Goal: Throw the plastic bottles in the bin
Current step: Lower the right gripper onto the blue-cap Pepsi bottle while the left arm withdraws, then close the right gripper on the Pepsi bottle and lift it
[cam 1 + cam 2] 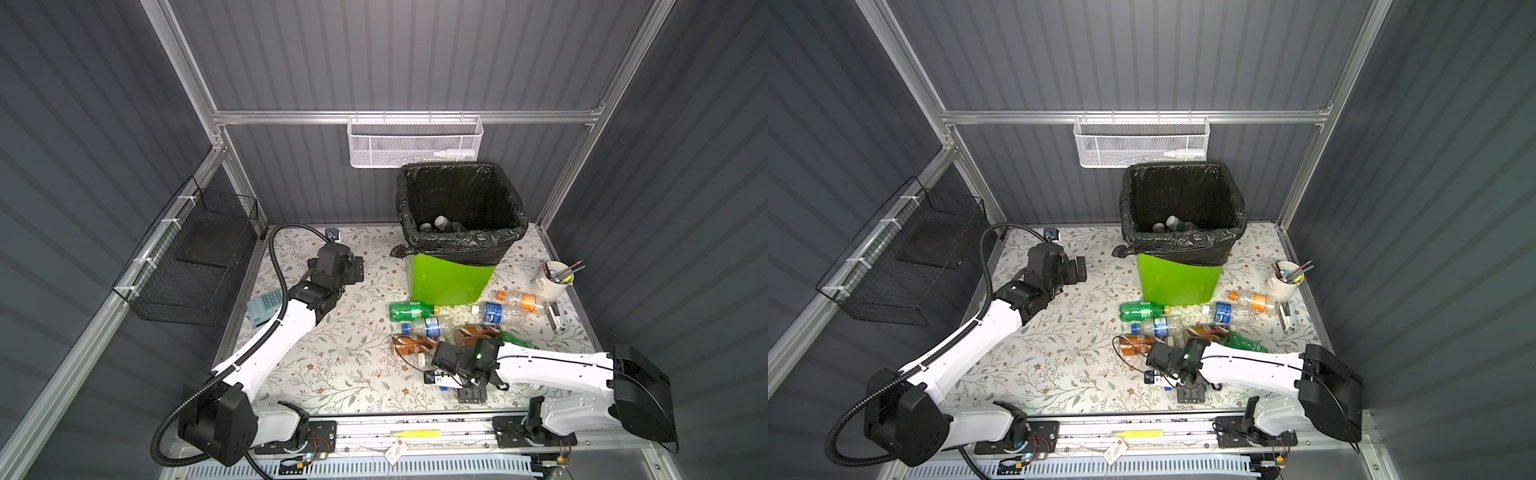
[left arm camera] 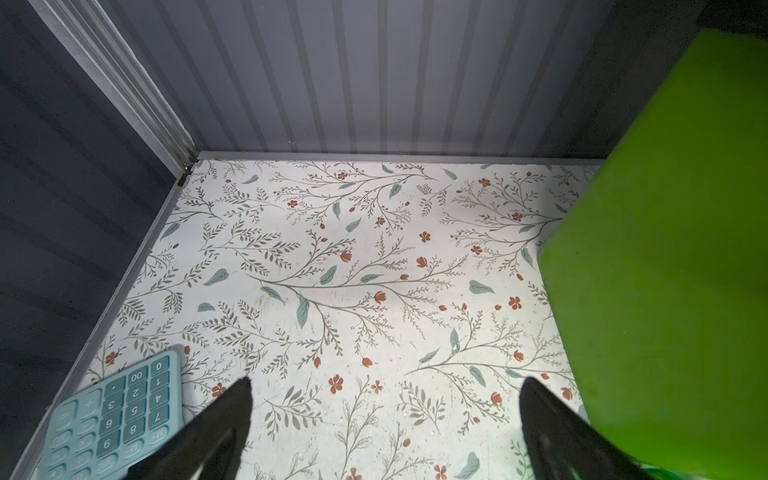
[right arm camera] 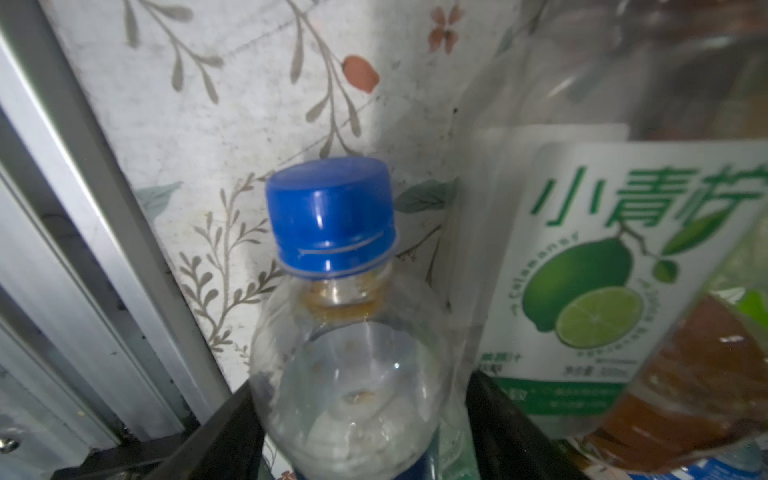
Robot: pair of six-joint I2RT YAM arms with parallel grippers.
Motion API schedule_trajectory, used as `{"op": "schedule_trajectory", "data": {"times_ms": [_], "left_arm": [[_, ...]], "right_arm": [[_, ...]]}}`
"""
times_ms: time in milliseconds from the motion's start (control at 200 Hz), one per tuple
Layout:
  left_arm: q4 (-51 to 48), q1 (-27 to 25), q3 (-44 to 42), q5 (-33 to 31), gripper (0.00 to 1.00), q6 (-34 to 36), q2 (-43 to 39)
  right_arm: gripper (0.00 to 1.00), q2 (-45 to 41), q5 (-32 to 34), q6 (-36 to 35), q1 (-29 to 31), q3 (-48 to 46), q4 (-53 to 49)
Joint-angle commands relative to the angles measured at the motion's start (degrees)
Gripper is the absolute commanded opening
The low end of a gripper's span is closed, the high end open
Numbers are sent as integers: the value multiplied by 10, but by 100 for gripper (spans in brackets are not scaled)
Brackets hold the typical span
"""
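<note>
Several plastic bottles lie in front of the bin (image 1: 449, 282) (image 1: 1177, 282): a green one (image 1: 409, 311), clear blue-labelled ones (image 1: 428, 327) (image 1: 498, 312), brown ones (image 1: 415, 344) and an orange-labelled one (image 1: 519, 300). More bottles (image 1: 438, 224) lie inside the black bag. My right gripper (image 3: 363, 386) (image 1: 434, 376) is low near the table's front edge. Its fingers are closing around a clear bottle with a blue cap (image 3: 330, 216). Beside that bottle lies a lime-labelled bottle (image 3: 602, 270). My left gripper (image 2: 384, 384) (image 1: 355, 270) hangs open and empty, left of the bin (image 2: 665, 249).
A blue calculator (image 1: 266, 307) (image 2: 112, 419) lies at the table's left edge. A white cup of pencils (image 1: 555, 278) and a stapler (image 1: 557, 316) stand at the right. A white mesh basket (image 1: 415, 141) and a black wire basket (image 1: 195, 266) hang on the walls. The front rail (image 3: 83, 249) runs close to the right gripper.
</note>
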Motion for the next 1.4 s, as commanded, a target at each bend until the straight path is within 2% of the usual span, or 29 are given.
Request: {"op": "schedule_trajectory", "data": {"times_ms": [0,170,535,710,871,961,1096,1261,1396], "left_arm": [[17,7,-10,9,100,14,-20],[13,17,-15,14,100,15,-27],[11,24,-30,19,100,-11,-39],[10,24,-29,26,100,-23,-35],[6,24,-31,31,100,-28,-26],[9,24,-37,49,100,-20,-22],[12,24,-44,80,100,2,-14],[8,23,-55,110,100,16,-10],[12,19,-71,132,100,22,-11]], "right_arm": [[69,37,-30,-3,0,-9,-3],[63,43,-28,0,1,-4,-9],[50,-11,6,24,0,49,-56],[50,-86,48,18,-5,102,-39],[50,-163,105,6,-39,199,-8],[49,-194,144,-18,-57,265,39],[52,-234,220,-89,-66,364,181],[48,-278,202,-190,-66,404,433],[53,-263,158,-237,-65,431,576]]}}
